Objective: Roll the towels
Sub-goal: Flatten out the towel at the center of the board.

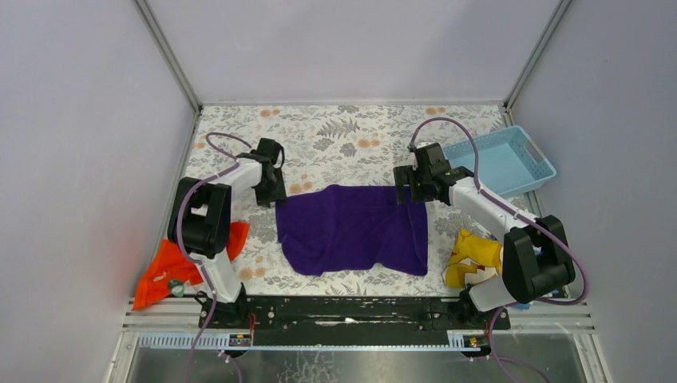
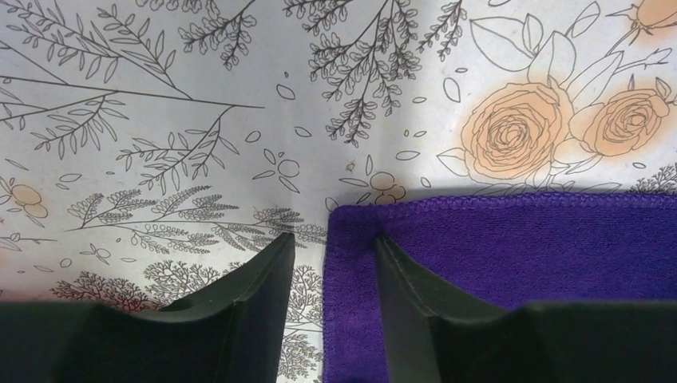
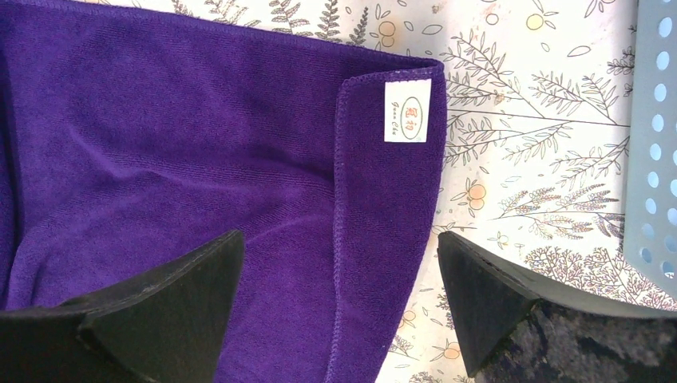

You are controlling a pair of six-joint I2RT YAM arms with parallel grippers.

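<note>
The purple towel [image 1: 351, 227] lies flat in the middle of the worktop [image 1: 343, 132]. The orange towel [image 1: 172, 267] is crumpled at the near left edge. Both arms are at the 2 far corners of the purple one, so I judge the step is taking its far edge to begin the roll. The left claw [image 2: 334, 239] is half spread astride the side hem and grips nothing. The right claw [image 3: 339, 239] is spread wide over the folded corner with the label [image 3: 407, 110]. Next, both should close on the cloth together.
</note>
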